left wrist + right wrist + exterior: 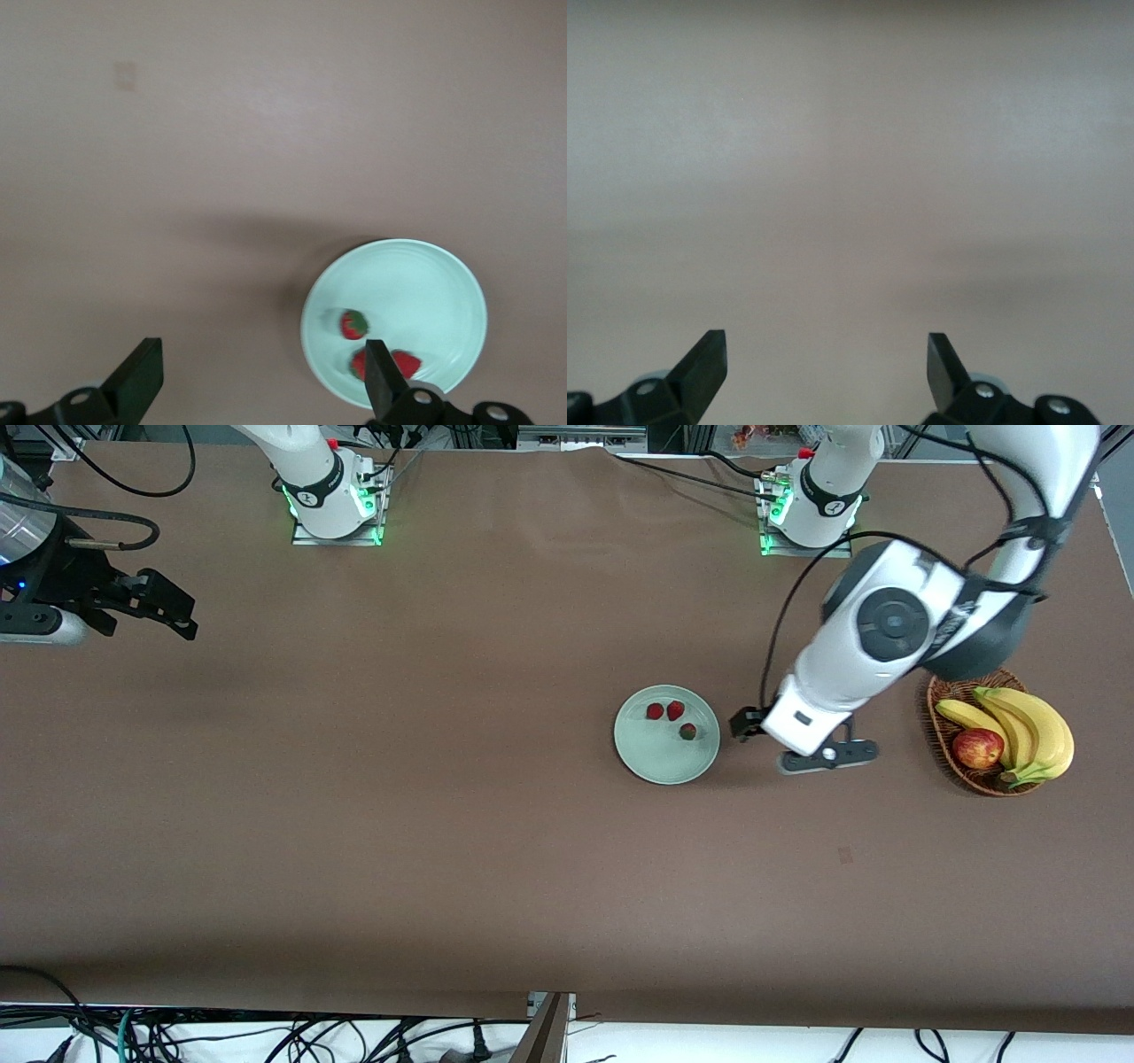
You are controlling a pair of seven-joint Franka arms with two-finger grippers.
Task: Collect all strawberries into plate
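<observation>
plate [666, 757]: pale green, mid-table, near the left arm's end | strawberries [669, 716]: all three lie in the plate, two touching, one just beside them | left gripper [257, 382]: fingers wide apart, holds nothing, over bare table beside the plate, between plate and basket [943, 735] | right gripper [826, 367]: wide open, holds nothing, waits over the right arm's end of the table

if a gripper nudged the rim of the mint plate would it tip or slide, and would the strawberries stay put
The plate is shallow and sits flat on the table, so it would probably slide rather than tip. The three strawberries are small and rounded, so they may roll a little. The raised rim should likely keep them in. The left gripper is open beside the plate.
</observation>
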